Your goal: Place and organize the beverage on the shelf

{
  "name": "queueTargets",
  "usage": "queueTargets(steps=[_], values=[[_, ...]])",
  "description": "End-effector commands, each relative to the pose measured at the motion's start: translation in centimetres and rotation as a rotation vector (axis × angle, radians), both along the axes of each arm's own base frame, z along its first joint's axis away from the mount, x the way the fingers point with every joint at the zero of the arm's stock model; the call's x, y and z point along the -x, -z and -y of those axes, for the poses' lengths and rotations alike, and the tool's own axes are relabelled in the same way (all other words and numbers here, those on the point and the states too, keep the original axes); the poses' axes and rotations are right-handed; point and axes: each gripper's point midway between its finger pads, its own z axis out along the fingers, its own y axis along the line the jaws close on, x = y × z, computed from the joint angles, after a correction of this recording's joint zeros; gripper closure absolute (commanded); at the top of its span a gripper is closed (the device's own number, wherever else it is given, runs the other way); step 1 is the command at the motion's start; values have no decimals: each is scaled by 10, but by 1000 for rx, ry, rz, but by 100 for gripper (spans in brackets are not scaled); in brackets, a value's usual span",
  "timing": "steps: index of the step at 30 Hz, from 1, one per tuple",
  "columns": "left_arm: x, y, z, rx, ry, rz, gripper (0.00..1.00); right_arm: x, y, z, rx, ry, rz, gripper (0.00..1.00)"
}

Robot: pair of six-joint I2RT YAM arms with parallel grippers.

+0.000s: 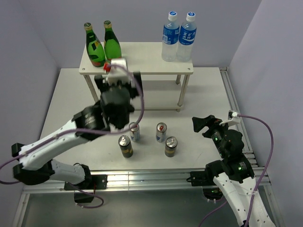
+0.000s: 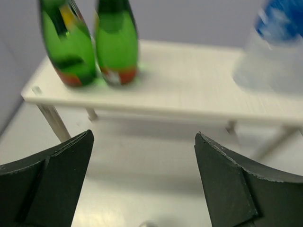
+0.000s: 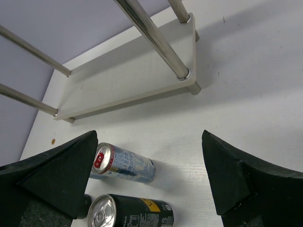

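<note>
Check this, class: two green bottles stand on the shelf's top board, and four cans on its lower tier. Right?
Wrong: the four cans stand on the table before the shelf, as the top external view shows. The green bottles are on its top board.

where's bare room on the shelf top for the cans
The middle of the shelf top, between the green bottles at its left end and the water bottles at its right end, is bare. Both ends are crowded.
</note>
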Motion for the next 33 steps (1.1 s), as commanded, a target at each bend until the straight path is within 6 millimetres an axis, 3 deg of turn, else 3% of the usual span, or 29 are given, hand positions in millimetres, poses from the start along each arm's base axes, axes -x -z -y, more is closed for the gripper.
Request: queueTargets(steps=[1, 2, 3, 4, 6, 7, 8, 11, 12, 16, 22, 30, 33], values=[[63, 72, -12, -3, 60, -134, 5, 0, -6, -2, -6, -7, 16, 3], [76, 89, -16, 19, 96, -172, 5, 0, -6, -2, -5, -7, 16, 3], [89, 112, -3, 170, 141, -221, 6, 0, -5, -2, -5, -4, 15, 3], [98, 149, -12, 130, 146, -274, 6, 0, -5, -2, -6, -4, 16, 3], [116, 187, -7, 170, 192, -312, 6, -2, -5, 0, -4, 8, 15, 3], [126, 215, -13, 149, 200, -345, 6, -1, -5, 0, -5, 10, 15, 3], [133, 228, -19, 138, 198, -369, 6, -2, -4, 1, -4, 13, 14, 3], [154, 265, -14, 192, 238, -435, 5, -2, -4, 1, -6, 13, 13, 3], [159, 270, 0, 205, 289, -443, 5, -2, -3, 1, -3, 16, 11, 2], [165, 317, 7, 188, 316, -479, 5, -1, -6, 2, -8, 21, 18, 3], [166, 343, 18, 199, 343, -477, 3, -1, -4, 1, -6, 15, 7, 3], [157, 372, 19, 151, 295, -442, 3, -2, -3, 2, -4, 23, 5, 3], [146, 381, 11, 137, 224, -437, 4, -3, -4, 2, -1, 23, 2, 3]])
